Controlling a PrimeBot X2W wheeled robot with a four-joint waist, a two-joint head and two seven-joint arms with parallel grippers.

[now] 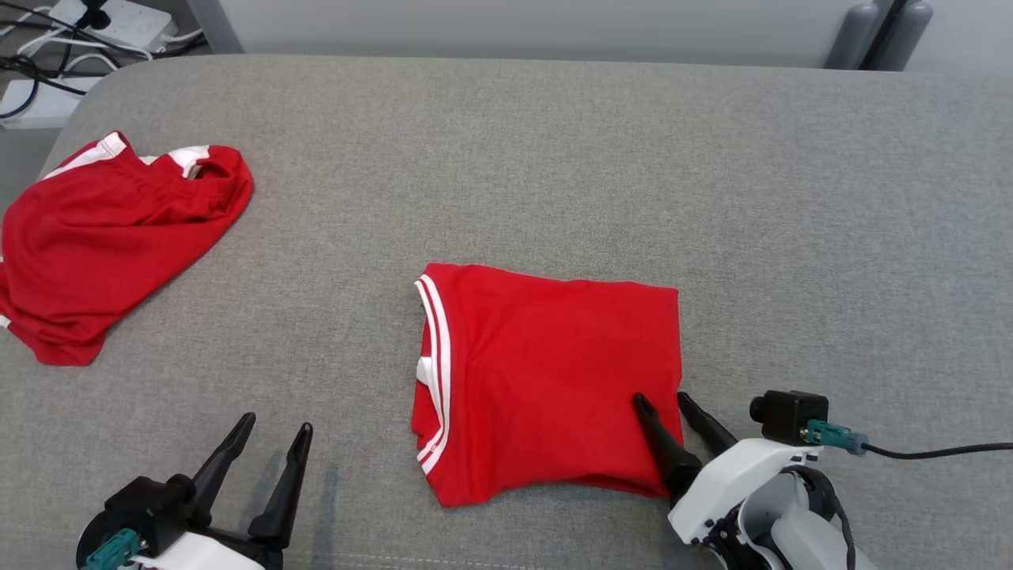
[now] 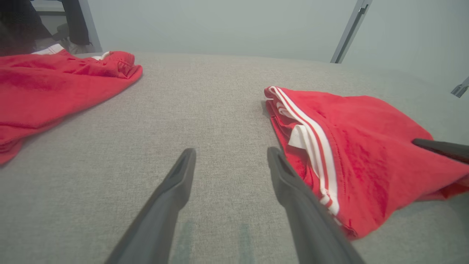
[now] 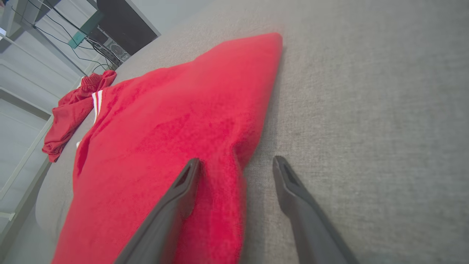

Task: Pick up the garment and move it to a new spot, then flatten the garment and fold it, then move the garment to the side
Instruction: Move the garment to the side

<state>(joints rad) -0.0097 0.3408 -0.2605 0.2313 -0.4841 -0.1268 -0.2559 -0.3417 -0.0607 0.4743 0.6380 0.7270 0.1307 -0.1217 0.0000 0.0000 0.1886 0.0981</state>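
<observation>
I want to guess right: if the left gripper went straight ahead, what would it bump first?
Probably nothing: only bare cushion lies ahead of the left gripper; the folded shirt sits to its right.

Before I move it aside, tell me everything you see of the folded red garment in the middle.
The folded garment is red, soft knit-looking cloth, in a rough rectangle of several layers. White double stripes trim its left edge, where a white scrap shows between layers. It lies flat on the grey fabric surface. The open right gripper straddles its near right edge, one finger over the cloth, the other beside it. The left gripper stands apart, open.
</observation>
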